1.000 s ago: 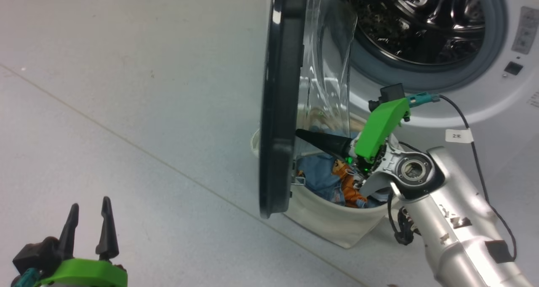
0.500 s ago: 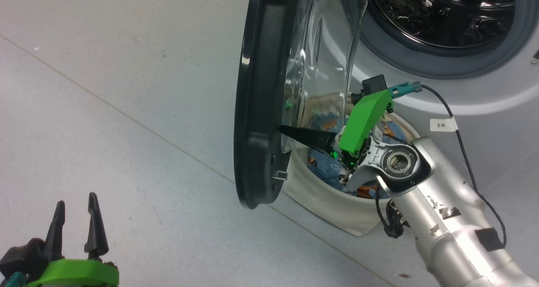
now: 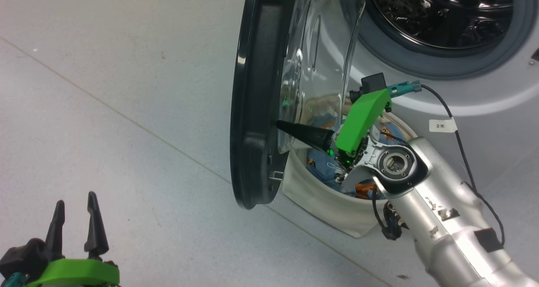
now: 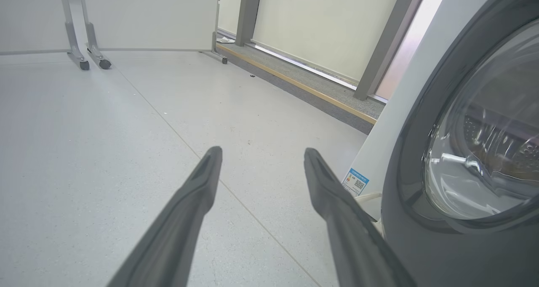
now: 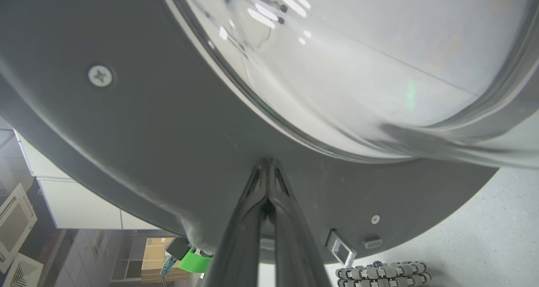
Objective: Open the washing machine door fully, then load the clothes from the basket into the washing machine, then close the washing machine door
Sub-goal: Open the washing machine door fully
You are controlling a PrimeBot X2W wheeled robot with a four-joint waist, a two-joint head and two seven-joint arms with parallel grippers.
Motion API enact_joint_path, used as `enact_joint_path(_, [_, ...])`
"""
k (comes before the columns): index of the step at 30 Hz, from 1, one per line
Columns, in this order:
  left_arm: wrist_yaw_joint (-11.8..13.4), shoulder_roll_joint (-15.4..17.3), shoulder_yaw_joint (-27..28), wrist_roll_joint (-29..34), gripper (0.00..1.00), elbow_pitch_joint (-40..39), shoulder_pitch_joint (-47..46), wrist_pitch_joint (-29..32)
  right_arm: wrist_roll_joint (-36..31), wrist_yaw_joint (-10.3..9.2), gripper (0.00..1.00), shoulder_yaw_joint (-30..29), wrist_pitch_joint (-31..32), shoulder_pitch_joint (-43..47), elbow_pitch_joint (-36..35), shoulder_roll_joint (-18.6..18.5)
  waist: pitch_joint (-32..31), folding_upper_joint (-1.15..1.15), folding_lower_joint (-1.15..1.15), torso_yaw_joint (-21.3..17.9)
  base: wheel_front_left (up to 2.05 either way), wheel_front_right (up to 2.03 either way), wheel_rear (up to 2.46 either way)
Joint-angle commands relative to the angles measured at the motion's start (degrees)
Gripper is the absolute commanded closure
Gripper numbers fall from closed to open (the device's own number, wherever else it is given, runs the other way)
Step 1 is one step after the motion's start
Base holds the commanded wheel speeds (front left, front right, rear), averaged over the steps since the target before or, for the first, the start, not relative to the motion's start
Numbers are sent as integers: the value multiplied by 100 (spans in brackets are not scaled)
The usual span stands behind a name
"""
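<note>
Pushing with both fingers pressed tight together, the right gripper point(image 3: 278, 125) has its closed tip against the inner face of the door point(image 3: 252, 110), on the black rim just under the glass bowl; the right wrist view shows the tip point(image 5: 266, 164) meeting the dark rim point(image 5: 147, 123). The head view itself has shifted over the past second, but in the last half second the machine point(image 3: 463, 97) holds its place in the frame while the door's lower edge and the gripper tip have slid a little further left. So the door is swinging wider, though it stands edge-on to the head view and looks short of fully open. The basket point(image 3: 324, 203) sits on the floor point(image 3: 126, 110) just below the opening, partly behind the door, with the clothes point(image 3: 322, 165) in it, none yet loaded. The left gripper point(image 3: 76, 199) hangs wide open and empty over the floor, well apart from the door's outer side point(image 4: 404, 173). Opening seems the step in hand; loading likely comes next, with the door about wide enough.
</note>
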Motion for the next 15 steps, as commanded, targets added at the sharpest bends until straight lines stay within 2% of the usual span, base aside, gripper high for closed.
enact_joint_path(1, [-33,103,173,17,0,-159,-159,-28,-4,7,100,-8,-108,-23,-306,-2,-41,0,0,-23,0,0,0])
enact_joint_path(2, [-33,108,153,18,0,-142,-169,-28,-39,7,79,-40,-204,47,-379,-60,-58,0,0,-34,0,0,0])
enact_joint_path(3, [-33,116,131,10,0,-120,-180,-28,-97,7,15,-73,-324,121,-447,-124,-76,0,0,-44,0,0,0])
enact_joint_path(4, [-33,129,114,9,0,-100,-191,-28,-180,7,0,-100,-472,192,-549,-190,-95,0,0,-54,0,0,0])
enact_joint_path(7, [-33,164,53,9,0,-48,-223,-28,-464,7,0,-230,-1069,464,-910,-394,-153,0,0,-84,0,0,0])
enact_joint_path(12, [-33,230,-17,22,0,46,-258,-28,-1995,7,0,1,-2645,970,-1300,-1015,-267,0,0,-129,0,0,0])
enact_joint_path(13, [-33,230,-17,22,0,46,-258,-28,-1995,7,0,1,-2645,970,-1300,-1015,-267,0,0,-129,0,0,0])
enact_joint_path(14, [-33,261,-1,44,0,128,-262,-28,-2597,7,0,130,-3269,1186,-1247,-1169,-337,0,0,-157,0,0,0])
enact_joint_path(15, [-33,261,-1,44,0,128,-262,-28,-2597,7,0,130,-3269,1186,-1247,-1169,-337,0,0,-157,0,0,0])
